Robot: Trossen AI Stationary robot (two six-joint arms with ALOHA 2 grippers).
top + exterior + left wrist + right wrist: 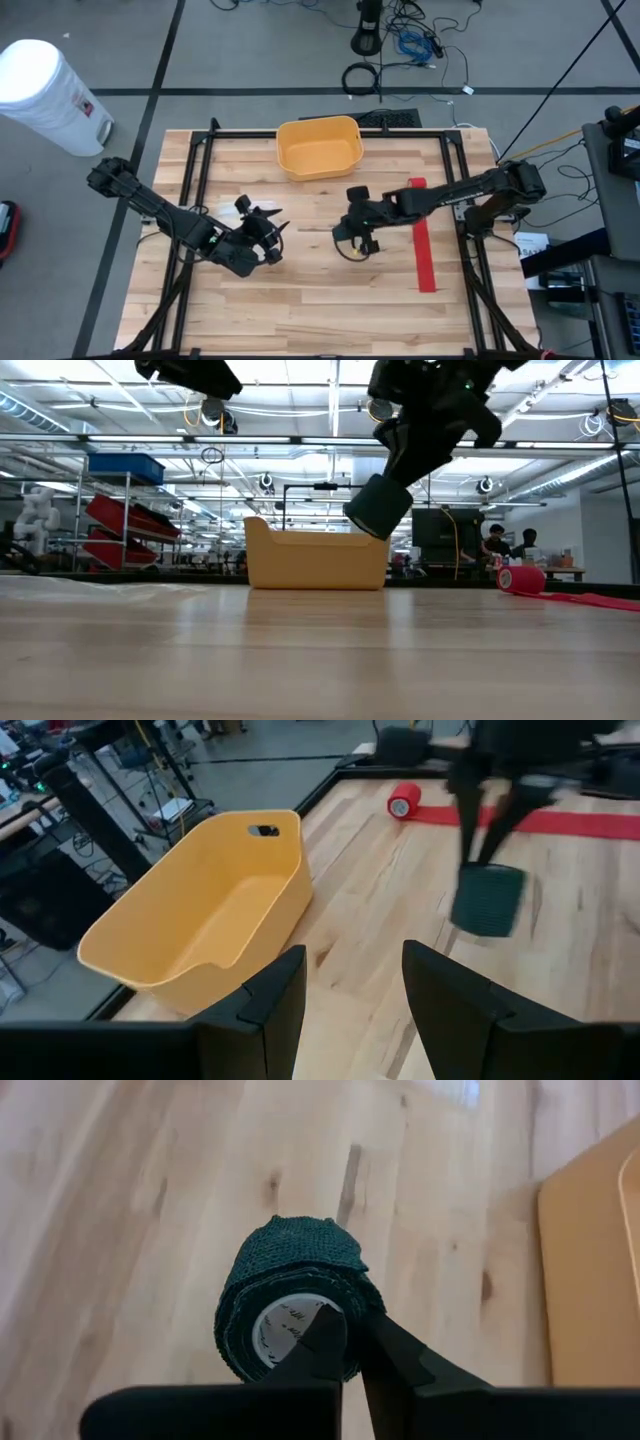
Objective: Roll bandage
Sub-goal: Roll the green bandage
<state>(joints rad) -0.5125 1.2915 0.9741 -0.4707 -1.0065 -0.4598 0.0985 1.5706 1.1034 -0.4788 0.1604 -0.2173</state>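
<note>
My right gripper (348, 1342) pinches the dark green fabric bandage roll (290, 1295) aloft; my left gripper (350, 995) hovers open, empty.

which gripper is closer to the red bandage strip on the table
Right. The right gripper, shut on the dark green roll, hangs a wide gap away from the red bandage strip; the left gripper is farther off, across the table's middle.

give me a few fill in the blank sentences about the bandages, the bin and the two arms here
1. The right gripper is shut on a dark ____ bandage roll, held above the table.
2. A ____ bandage lies partly unrolled on the wood.
3. The yellow bin is ____ inside.
4. The left gripper has its fingers ____ and holds nothing.

Missing words: green; red; empty; open
</note>
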